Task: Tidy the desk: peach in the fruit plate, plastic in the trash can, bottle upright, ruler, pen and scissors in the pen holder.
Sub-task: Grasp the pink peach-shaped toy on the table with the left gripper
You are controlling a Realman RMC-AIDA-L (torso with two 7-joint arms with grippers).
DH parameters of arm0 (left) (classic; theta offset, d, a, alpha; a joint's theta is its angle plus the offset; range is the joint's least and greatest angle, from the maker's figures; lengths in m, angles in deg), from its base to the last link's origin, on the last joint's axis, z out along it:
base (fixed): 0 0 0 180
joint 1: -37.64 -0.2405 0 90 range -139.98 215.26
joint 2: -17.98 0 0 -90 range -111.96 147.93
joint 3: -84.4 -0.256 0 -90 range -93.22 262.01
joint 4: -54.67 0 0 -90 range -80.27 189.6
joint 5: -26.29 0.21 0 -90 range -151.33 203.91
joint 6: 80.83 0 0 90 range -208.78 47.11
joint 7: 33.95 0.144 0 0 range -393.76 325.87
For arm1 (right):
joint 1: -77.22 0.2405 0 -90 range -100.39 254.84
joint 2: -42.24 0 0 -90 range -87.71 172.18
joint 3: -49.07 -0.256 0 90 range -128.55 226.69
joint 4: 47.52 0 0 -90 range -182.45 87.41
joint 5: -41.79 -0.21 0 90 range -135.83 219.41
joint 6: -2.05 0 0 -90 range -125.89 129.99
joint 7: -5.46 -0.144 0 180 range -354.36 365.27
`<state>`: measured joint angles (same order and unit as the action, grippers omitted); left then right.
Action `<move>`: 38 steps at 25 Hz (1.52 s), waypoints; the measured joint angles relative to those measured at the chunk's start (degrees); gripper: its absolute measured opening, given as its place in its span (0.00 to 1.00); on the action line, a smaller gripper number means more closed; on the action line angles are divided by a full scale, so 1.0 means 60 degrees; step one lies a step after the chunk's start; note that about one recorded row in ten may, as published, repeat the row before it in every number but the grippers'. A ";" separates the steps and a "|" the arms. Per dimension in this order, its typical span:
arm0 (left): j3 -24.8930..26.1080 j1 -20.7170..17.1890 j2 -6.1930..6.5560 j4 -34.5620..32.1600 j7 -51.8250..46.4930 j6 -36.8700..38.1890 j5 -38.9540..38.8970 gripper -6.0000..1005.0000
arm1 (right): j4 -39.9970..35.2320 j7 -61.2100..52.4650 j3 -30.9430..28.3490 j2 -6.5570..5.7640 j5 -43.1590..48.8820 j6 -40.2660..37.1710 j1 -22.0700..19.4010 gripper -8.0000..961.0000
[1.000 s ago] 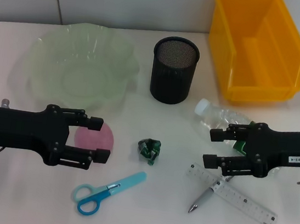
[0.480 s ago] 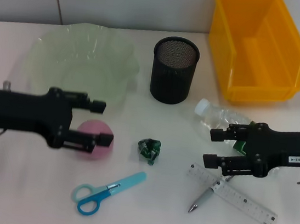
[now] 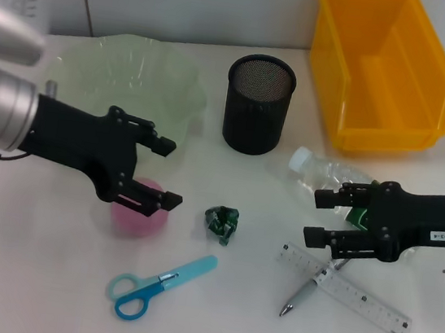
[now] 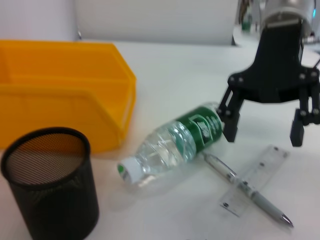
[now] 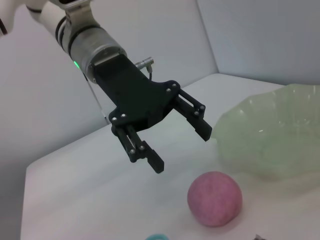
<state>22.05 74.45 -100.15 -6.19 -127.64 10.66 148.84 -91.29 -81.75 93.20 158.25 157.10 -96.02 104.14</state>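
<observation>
Head view is showing you the left gripper [image 3: 158, 173] hanging open above the peach [image 3: 140, 208], its fingers spread and touching nothing. The peach is sitting on the desk [image 3: 42, 291] just beside the fruit plate [image 3: 117, 91], not in it. You are risking a glancing contact here: the peach is round and free to roll, and the gripper is tilted and raised, so one finger meeting it first on the descent is likely to push it toward the crumpled plastic [image 3: 221, 221] or the scissors [image 3: 159, 285]. The right gripper [image 3: 327, 219] is also standing open, over the lying bottle [image 3: 324, 174] near its green label, with the ruler [image 3: 344, 290] and pen [image 3: 310, 292] close by; a low closure there could catch them. The pen holder [image 3: 257, 104] and trash can [image 3: 381, 64] are holding nothing visible.

Compared with one second ago, the left gripper is no longer level around the peach: it is rotated and shifted sideways, still above it. The right gripper is unchanged.
</observation>
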 joint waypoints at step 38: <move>-0.3237 0.1101 -0.0114 0.0044 -0.1128 -0.1758 0.3193 0.78 | 0.0014 -0.0061 -0.0112 -0.0028 0.0068 0.0052 0.0026 0.75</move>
<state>2.62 81.06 -100.83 -5.93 -134.41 0.11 168.00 -91.20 -82.12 92.53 158.08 157.51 -95.71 104.29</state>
